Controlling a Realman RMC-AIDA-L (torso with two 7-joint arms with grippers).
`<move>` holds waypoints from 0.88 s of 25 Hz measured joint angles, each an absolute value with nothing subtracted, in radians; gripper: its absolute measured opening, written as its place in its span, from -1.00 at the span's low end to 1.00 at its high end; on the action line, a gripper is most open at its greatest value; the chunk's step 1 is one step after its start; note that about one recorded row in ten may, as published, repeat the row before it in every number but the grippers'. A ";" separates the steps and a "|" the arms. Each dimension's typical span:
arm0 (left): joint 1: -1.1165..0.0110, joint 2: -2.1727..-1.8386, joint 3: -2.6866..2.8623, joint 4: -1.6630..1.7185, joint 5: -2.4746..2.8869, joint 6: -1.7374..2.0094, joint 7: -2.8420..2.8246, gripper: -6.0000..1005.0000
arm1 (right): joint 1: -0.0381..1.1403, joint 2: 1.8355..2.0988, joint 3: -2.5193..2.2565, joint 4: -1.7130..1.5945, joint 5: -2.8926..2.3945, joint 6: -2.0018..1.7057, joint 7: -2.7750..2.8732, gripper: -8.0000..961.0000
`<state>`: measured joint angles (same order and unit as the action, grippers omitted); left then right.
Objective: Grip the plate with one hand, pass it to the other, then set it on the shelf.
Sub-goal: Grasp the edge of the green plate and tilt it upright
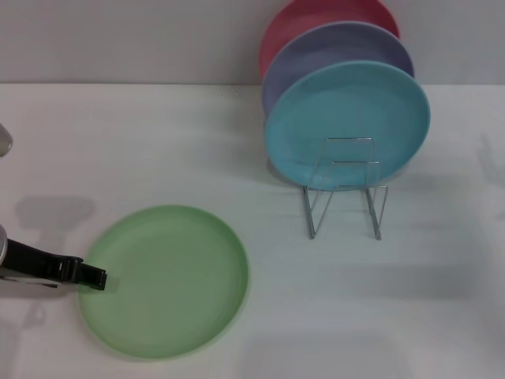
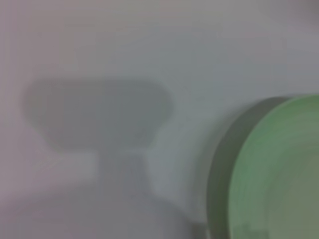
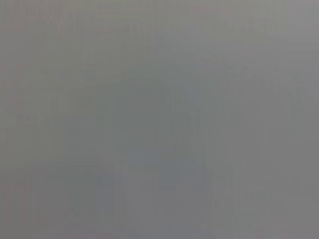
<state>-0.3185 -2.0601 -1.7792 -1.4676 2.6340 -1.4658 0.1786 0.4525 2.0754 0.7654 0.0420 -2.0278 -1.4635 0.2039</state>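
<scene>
The light green plate (image 1: 166,280) lies flat on the white table, front left of centre. My left gripper (image 1: 93,278) comes in from the left edge, and its black tip is at the plate's left rim. The left wrist view shows the plate's rim (image 2: 279,169) close by, with a dark shadow beside it. The silver wire shelf (image 1: 346,197) stands at the back right, its front loops bare. My right gripper is out of view, and the right wrist view shows only plain grey.
A turquoise plate (image 1: 347,118), a lavender plate (image 1: 316,51) and a pink plate (image 1: 316,20) stand upright in the back of the rack. The white table (image 1: 158,142) stretches between the green plate and the rack.
</scene>
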 joint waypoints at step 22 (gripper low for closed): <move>-0.367 -2.060 -1.775 -1.393 2.646 -1.438 0.208 -0.02 | 0.442 2.079 0.765 0.047 -2.028 -1.459 0.204 0.32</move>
<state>-0.3668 -2.0601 -1.7749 -1.3935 2.6463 -1.4384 0.2084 0.4415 2.0786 0.7654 0.0465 -2.0279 -1.4590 0.2040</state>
